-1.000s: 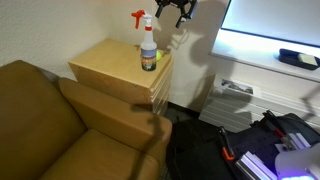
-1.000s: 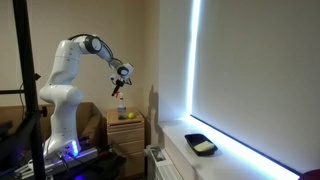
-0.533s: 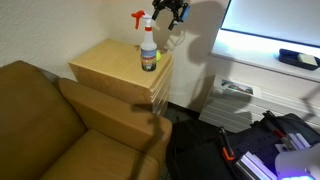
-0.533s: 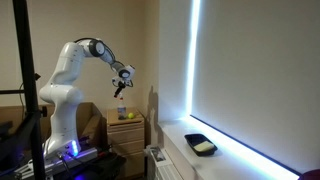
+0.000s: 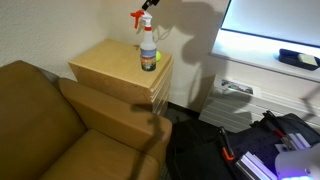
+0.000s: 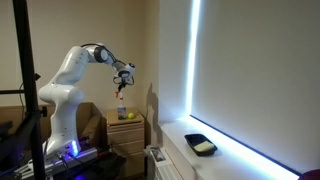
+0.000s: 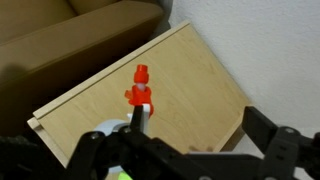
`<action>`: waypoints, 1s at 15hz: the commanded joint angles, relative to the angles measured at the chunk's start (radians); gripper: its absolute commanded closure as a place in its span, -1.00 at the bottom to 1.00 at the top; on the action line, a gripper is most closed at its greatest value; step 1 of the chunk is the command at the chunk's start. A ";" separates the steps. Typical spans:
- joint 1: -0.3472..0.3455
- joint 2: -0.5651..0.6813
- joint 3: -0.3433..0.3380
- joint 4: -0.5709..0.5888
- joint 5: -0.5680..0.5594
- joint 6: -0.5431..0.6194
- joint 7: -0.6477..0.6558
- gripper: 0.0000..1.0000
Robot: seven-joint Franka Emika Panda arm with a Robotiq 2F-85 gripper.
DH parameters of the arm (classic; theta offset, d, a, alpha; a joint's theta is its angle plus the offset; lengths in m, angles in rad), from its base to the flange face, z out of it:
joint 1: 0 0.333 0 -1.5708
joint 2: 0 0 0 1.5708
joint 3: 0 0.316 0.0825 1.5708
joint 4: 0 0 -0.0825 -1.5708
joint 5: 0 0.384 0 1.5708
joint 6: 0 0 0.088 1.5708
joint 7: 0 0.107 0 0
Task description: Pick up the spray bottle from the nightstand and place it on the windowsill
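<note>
**Gripper [image 6: 125,76] above the upright bottle [image 6: 122,104]**

In an exterior view the gripper hangs just above the bottle, which stands on the nightstand [image 6: 127,128]. The sill [image 6: 215,158] lies well apart, off to one side.

In an exterior view from closer in, the bottle [image 5: 148,47] stands upright near the front corner of the nightstand [image 5: 105,65], red trigger uppermost. Only a dark tip of the gripper [image 5: 150,4] shows at the top edge, right over it.

In the wrist view the gripper [image 7: 185,150] has its jaws spread wide and holds nothing. The bottle [image 7: 141,95] is seen nearly end-on, its long axis pointing up towards the camera (so a straight drop should meet it). It lies nearer one finger than the other, not centred in the gap.
</note>
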 commanded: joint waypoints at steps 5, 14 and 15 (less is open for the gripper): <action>-0.027 -0.036 0.000 -0.055 0.012 0.007 0.007 -1.00; -0.139 -0.222 -0.047 -0.173 0.125 -0.142 -0.054 -1.00; -0.148 -0.242 -0.052 -0.190 0.131 -0.153 -0.057 -1.00</action>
